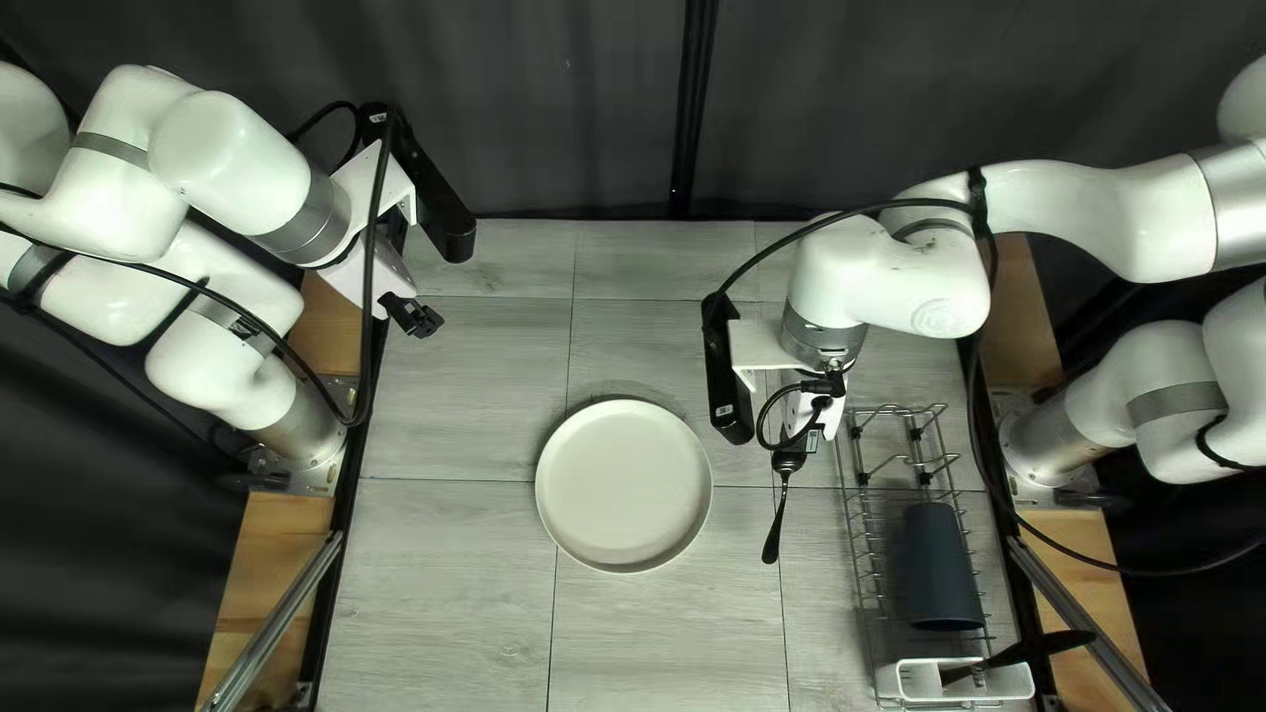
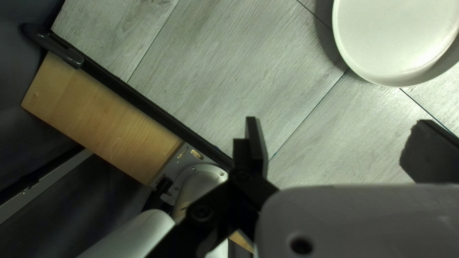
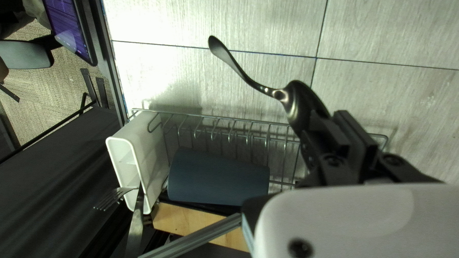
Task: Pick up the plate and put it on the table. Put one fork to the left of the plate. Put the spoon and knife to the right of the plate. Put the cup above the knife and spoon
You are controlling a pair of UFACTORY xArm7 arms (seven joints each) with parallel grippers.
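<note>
1. Currently, the right gripper [image 1: 791, 463] [image 3: 319, 123] is clamping the spoon [image 1: 774, 522] [image 3: 272, 93] by its bowl, with the handle pointing away from the fingers.
2. The spoon is hanging between the plate [image 1: 623, 485] [image 2: 394, 39] and the wire rack [image 1: 870, 554] [image 3: 215, 125]; I cannot tell whether its handle tip is touching the table [image 1: 455, 574].
3. The plate is lying flat near the table's middle.
4. The cup [image 1: 935, 564] [image 3: 218, 177] is lying on its side in the rack.
5. The fork [image 3: 111, 199] and knife [image 3: 135, 225] are sticking out of the white holder [image 1: 925, 680] [image 3: 136, 157] at the rack's near end.
6. The left gripper [image 1: 410, 314] [image 2: 340, 147] is hovering with its jaws wide apart near the table's left edge, well apart from the plate.
</note>
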